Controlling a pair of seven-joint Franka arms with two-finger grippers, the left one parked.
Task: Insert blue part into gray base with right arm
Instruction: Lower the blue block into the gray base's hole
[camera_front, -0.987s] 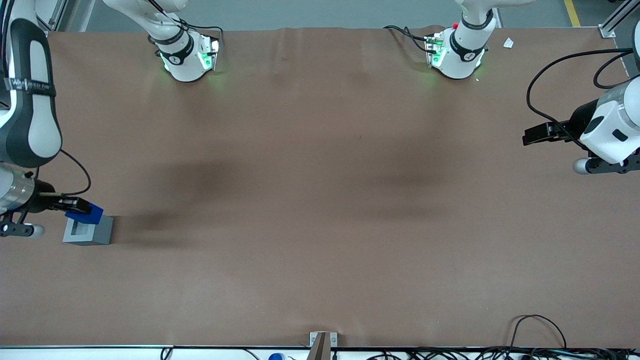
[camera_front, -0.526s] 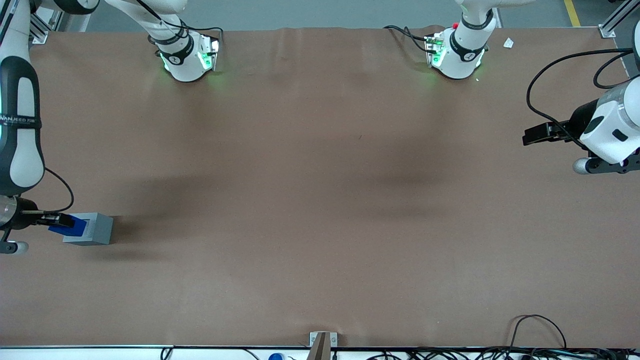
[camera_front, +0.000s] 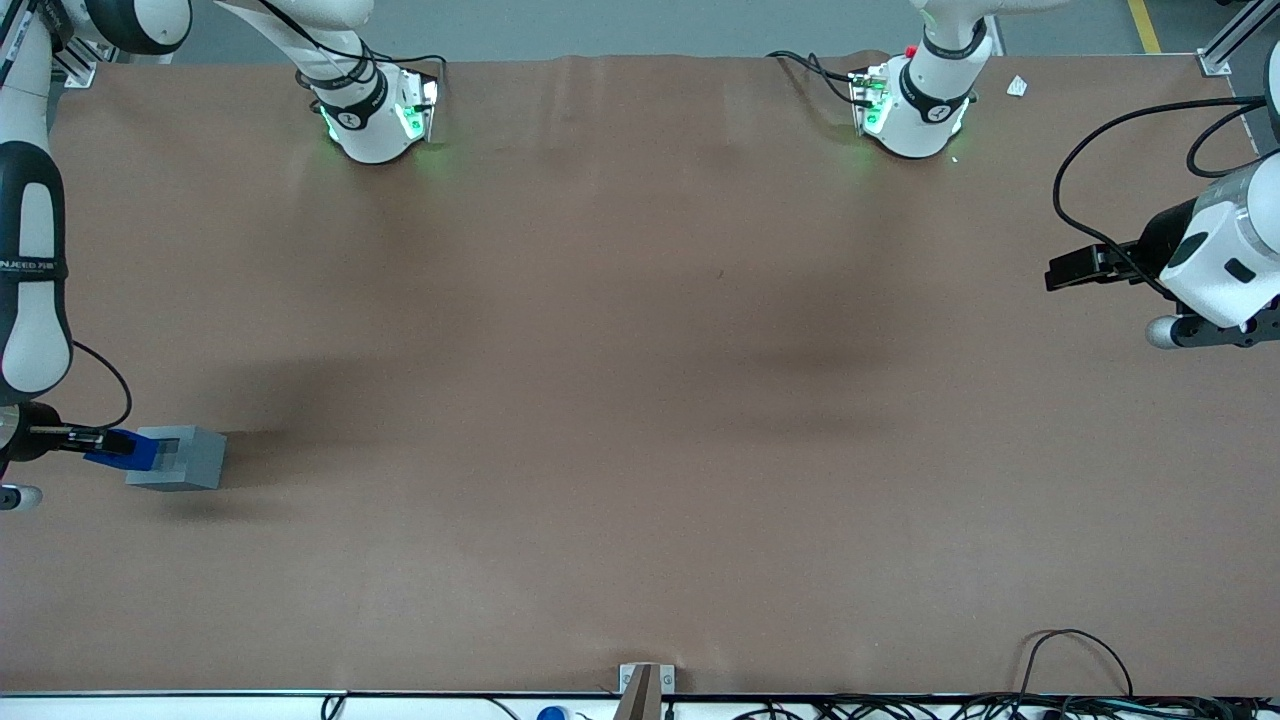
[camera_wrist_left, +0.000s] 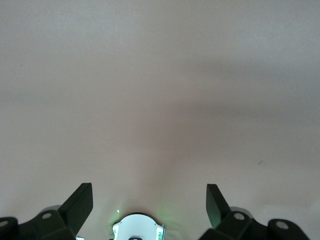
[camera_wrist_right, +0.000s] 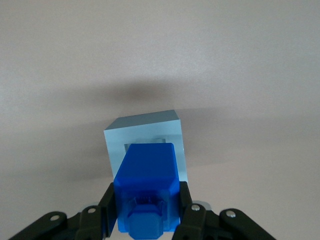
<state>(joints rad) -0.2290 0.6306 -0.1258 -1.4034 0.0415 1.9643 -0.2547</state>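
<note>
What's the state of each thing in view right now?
Small bright-blue plastic block: gripped, held over the base's recess, not seated.
Light-gray box base with square recess: upright on the table, recess partly covered by the block.
Right arm's black two-finger pincer: shut on the block.

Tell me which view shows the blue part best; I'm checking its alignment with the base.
The right wrist view: the blue part is large in it, gripped by the tool just above the gray base and its recess. The front view shows the part small, at the base's working-arm side. The left wrist view shows bare table and part of a white robot arm.
</note>
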